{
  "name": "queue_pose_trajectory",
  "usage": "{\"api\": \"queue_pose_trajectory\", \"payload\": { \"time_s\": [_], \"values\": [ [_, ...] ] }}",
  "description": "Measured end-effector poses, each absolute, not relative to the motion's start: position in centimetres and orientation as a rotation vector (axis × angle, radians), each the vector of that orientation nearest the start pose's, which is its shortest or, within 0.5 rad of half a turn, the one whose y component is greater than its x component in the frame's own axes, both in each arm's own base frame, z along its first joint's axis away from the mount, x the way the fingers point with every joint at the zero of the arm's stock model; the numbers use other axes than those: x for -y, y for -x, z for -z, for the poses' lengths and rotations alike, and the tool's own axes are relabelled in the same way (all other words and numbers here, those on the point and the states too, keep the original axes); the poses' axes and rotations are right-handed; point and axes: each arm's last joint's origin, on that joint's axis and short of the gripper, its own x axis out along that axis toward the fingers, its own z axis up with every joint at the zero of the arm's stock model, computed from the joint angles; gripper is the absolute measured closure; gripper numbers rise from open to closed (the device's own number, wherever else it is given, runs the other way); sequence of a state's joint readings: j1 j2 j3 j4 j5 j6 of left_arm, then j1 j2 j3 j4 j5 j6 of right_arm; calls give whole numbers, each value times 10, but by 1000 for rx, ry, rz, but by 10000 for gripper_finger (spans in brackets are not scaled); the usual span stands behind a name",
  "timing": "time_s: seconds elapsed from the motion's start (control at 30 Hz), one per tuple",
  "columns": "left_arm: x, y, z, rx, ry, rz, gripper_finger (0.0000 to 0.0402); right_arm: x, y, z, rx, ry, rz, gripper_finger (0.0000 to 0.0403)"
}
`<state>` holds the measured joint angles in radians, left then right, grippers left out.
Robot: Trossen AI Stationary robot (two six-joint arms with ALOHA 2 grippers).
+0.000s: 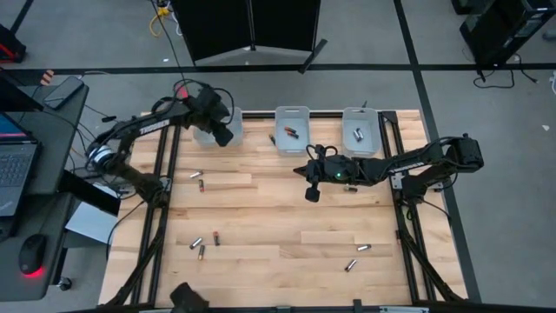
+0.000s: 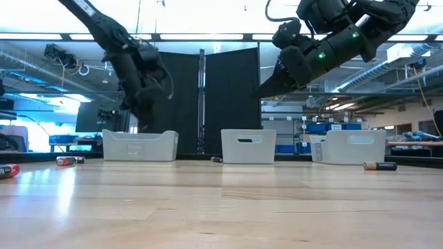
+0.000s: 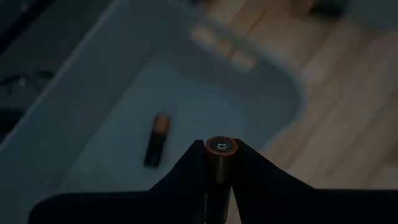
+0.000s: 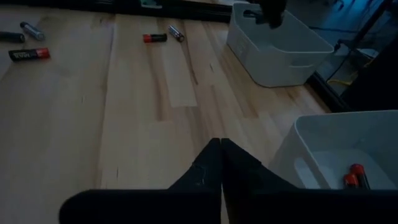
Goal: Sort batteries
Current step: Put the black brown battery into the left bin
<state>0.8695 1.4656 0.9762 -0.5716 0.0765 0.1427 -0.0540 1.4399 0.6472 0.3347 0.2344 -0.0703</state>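
Battery sorting under way: left arm over the far-left bin with a cell in its grip, right arm empty above mid-table.

The wooden table (image 1: 278, 217) carries three translucent bins (image 1: 292, 129) along its far edge and loose batteries (image 1: 204, 245) scattered well apart, some near the left side, some toward the near right. The left gripper (image 3: 219, 186) hangs above the left bin (image 1: 206, 132), its fingers clenched on a copper-topped battery (image 3: 221, 155) held upright; another battery (image 3: 156, 140) already lies in that bin. The right gripper (image 4: 221, 171) hovers above bare table, fingers pressed together on nothing. These cells look small, rigid, dense and smooth, so they likely roll; pinching across the middle of the barrel should hold best.
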Motion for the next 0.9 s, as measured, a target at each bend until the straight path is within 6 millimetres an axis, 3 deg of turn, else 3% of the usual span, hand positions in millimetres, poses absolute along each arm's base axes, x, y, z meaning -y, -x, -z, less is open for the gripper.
{"api": "queue_pose_trajectory", "payload": {
  "time_s": [0.17, 0.43, 0.7, 0.9],
  "values": [
    [-232, -188, -197, -1148, 364, -683, 347, 22, -285, -190, -468, 112, 267, 376],
    [-256, -197, -173, -1225, 377, -696, 347, 22, -285, -190, -469, 112, 266, 396],
    [-259, -200, -151, -1294, 416, -667, 347, 22, -285, -190, -470, 111, 266, 381],
    [-261, -201, -151, -1285, 411, -671, 347, 22, -285, -190, -470, 111, 266, 395]
  ]
}}
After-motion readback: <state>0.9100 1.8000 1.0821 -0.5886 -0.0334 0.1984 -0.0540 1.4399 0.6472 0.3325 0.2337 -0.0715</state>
